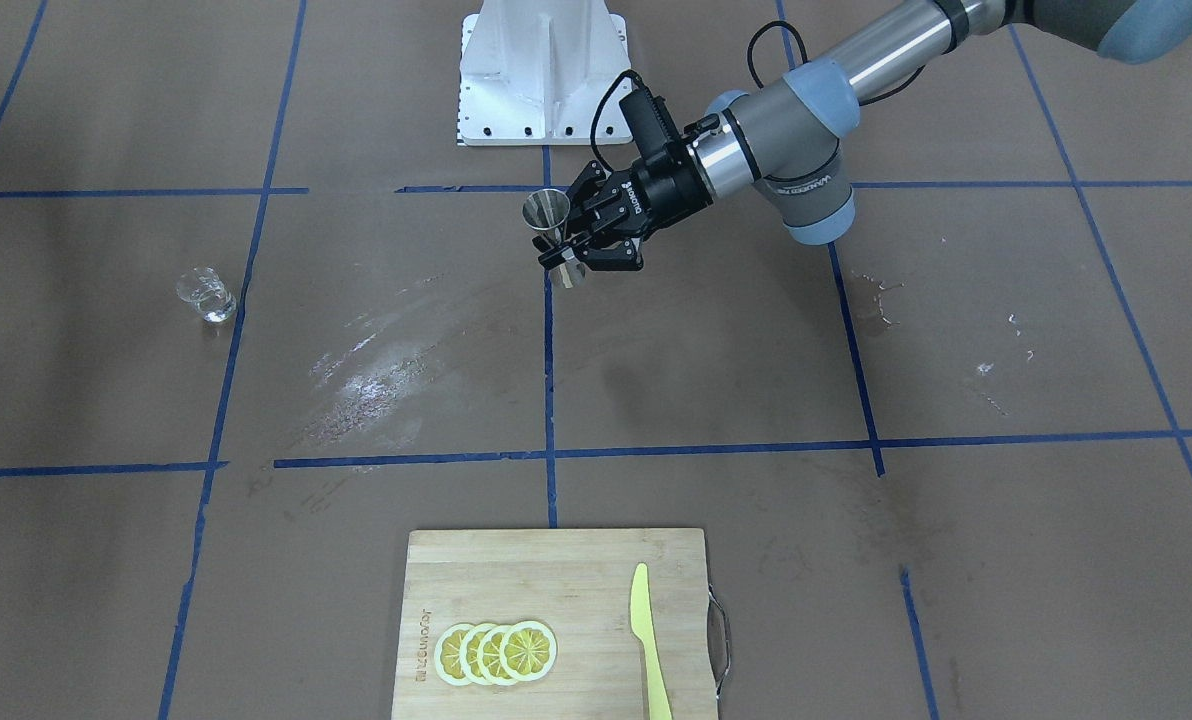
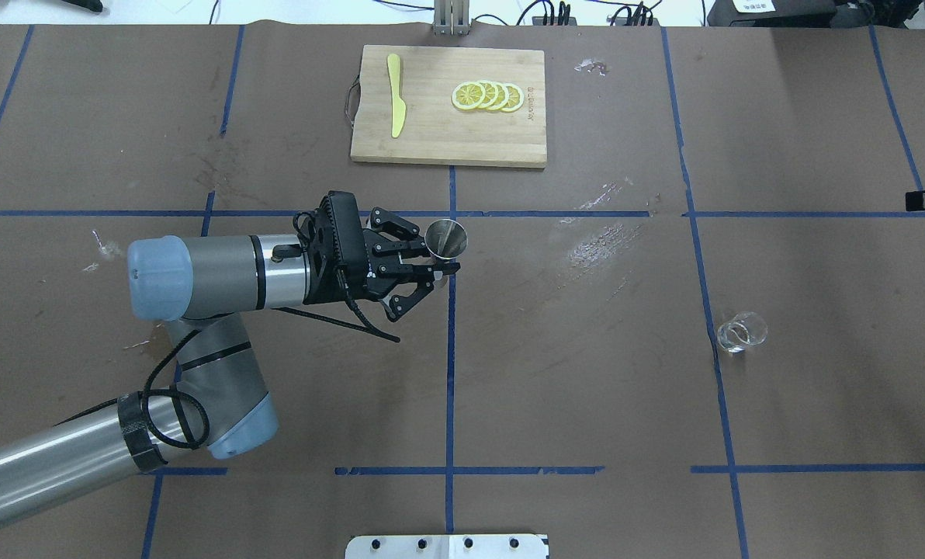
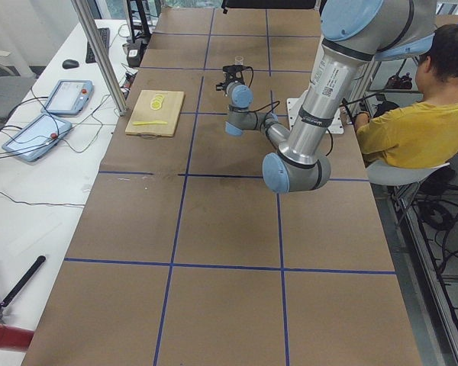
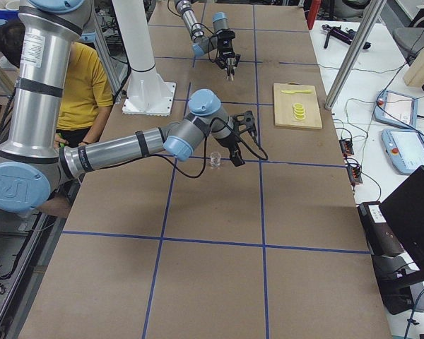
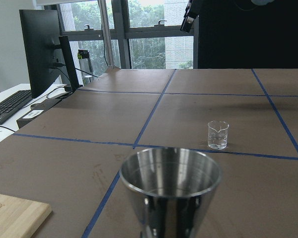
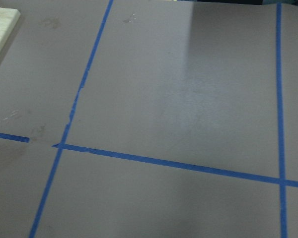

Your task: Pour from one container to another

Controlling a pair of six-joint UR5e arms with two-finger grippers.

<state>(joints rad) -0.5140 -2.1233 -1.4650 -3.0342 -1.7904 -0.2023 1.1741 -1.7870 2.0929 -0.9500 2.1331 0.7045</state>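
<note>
Brown paper gridded in blue tape point(image 2: 571, 213) covers the desk point(image 2: 587, 388), bearing one board point(image 2: 431, 132) with an unreadable stamp, one knife point(image 2: 396, 105) and four lemon slices point(image 2: 487, 95). Left fingers point(image 2: 424, 269) clamp one jigger point(image 2: 447, 237) aloft; one beaker point(image 2: 740, 332) stands well apart. How the right fingers point(image 4: 237, 157) stand, I cannot tell.

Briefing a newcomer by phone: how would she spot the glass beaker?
On the brown table gridded with blue tape, look to the robot's right half: the small clear glass beaker stands alone beside a tape line. Unlike the grey steel hourglass jigger in the left gripper, it is transparent.
</note>
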